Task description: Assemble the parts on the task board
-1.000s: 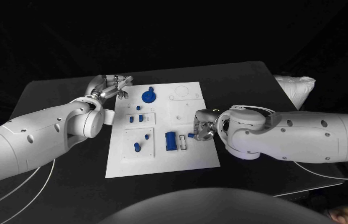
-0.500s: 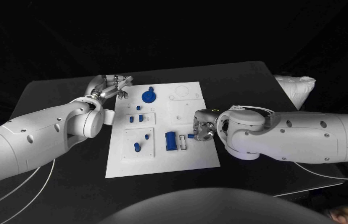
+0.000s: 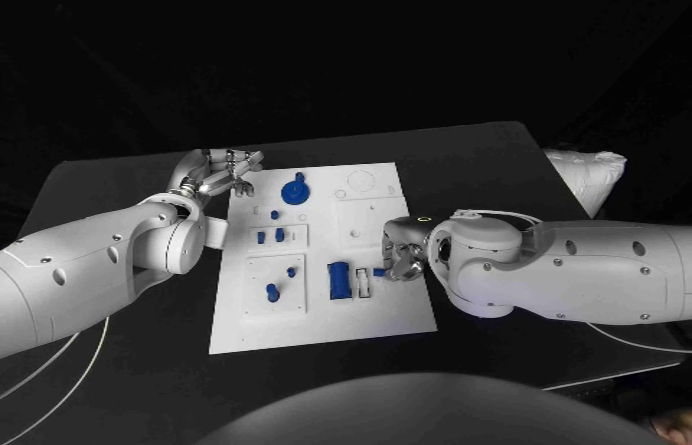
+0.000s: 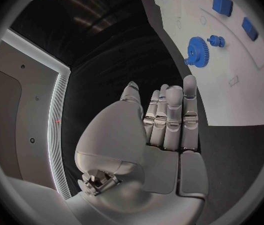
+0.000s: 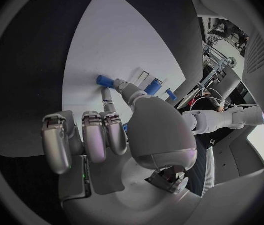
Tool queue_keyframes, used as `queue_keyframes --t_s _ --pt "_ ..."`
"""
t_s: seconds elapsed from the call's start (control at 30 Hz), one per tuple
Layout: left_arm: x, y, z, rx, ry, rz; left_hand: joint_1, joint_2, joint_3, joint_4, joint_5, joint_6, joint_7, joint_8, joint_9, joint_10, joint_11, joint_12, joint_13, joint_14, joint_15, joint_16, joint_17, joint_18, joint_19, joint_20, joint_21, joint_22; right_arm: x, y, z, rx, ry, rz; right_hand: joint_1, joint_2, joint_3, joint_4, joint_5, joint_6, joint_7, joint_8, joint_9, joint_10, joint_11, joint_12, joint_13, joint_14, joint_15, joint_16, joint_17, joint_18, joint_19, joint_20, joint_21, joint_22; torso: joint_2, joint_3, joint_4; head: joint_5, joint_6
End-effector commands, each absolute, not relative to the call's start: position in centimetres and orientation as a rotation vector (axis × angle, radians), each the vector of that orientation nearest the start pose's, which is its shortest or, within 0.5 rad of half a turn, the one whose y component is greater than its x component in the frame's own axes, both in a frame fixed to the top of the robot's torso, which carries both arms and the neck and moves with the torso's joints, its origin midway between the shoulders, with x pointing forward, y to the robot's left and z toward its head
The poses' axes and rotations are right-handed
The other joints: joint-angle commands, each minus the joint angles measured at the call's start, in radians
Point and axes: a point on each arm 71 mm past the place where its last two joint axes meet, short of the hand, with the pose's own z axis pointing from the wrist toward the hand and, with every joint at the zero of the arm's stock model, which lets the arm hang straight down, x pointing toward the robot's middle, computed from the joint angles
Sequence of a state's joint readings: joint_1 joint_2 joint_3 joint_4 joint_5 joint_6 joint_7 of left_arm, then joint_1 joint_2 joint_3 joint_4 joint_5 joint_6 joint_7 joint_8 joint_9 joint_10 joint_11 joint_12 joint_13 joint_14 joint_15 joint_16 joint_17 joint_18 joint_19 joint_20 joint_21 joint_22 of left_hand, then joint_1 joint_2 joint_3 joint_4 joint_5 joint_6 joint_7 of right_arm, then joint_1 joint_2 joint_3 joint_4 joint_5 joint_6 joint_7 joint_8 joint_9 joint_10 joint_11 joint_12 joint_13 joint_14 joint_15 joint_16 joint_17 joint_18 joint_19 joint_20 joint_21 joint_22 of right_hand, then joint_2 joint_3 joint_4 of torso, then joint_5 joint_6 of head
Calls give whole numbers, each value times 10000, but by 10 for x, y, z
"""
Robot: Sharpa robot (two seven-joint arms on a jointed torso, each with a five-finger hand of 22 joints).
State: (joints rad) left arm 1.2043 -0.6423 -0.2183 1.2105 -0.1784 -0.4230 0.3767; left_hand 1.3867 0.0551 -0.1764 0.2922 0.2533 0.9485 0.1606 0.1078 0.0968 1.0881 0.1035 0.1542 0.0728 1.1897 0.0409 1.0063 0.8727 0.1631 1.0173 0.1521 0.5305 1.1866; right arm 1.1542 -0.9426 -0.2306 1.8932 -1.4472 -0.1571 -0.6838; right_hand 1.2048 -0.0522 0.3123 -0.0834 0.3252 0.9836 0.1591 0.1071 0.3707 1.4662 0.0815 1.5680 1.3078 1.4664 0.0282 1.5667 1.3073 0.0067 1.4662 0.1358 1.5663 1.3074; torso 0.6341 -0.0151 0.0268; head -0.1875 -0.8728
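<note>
Meanwhile, at the far left, the left hand (image 3: 216, 173) hovers just off the far left corner of the task board (image 3: 325, 315), its fingers lying straight and side by side in the left wrist view, holding nothing; it has not shifted over the last second. On the board near it sits a blue gear (image 3: 294, 189), with two small blue blocks (image 3: 268, 235) in a recessed panel nearer the robot and a slanted blue peg (image 3: 273, 290) in the panel below that. Toward the middle stands a larger blue rectangular block (image 3: 339, 280), and just right of it a narrow white slot piece (image 3: 364, 285). At the board's right edge the right hand (image 3: 400, 255) hangs low over the surface, and a small blue cylinder (image 3: 381, 269) shows at its fingertips; the right wrist view shows the thumb and one finger reaching out to that cylinder (image 5: 105, 80) while the other fingers curl back, so I judge it pinched, about to be seated. Since a second ago the right arm has crept slightly toward the board's middle, nothing more, which suggests a slow alignment, not a completed insertion. The forearm hides the board's right margin, so the target socket cannot be made out, nor whether the cylinder already touches the board. A white cloth-like bundle (image 3: 591, 175) lies beyond the right edge of the surface.
</note>
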Motion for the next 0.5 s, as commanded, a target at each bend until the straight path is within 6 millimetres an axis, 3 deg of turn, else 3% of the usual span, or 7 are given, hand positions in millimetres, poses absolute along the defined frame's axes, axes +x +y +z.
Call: queue_keyframes --t_s 0.03,0.5 --pt "521 204 -250 -9129 15486 -12091 5 91 -38 -3 65 -59 14 62 15 -67 29 29 -2 -58 12 -52 -5 102 47 9 -46 9 365 -180 -264 -1393 21907 2473 17 -130 -102 3 -125 -184 -38 -76 -27 1046 68 28 2630 1044 -24 41 2635 -67 1046 -25 45 2634 0 6 -4 10 2" --pt "521 204 -250 -9127 15492 -12098 5 91 -38 -3 65 -59 14 62 15 -67 29 29 -2 -58 12 -52 -5 102 47 9 -46 9 364 -181 -266 -1955 21895 2058 144 -122 -376 -15 -483 -633 -129 130 223 1046 3 28 2630 1044 -72 41 2635 -67 1046 -55 45 2634 5 3 1 -15 2"
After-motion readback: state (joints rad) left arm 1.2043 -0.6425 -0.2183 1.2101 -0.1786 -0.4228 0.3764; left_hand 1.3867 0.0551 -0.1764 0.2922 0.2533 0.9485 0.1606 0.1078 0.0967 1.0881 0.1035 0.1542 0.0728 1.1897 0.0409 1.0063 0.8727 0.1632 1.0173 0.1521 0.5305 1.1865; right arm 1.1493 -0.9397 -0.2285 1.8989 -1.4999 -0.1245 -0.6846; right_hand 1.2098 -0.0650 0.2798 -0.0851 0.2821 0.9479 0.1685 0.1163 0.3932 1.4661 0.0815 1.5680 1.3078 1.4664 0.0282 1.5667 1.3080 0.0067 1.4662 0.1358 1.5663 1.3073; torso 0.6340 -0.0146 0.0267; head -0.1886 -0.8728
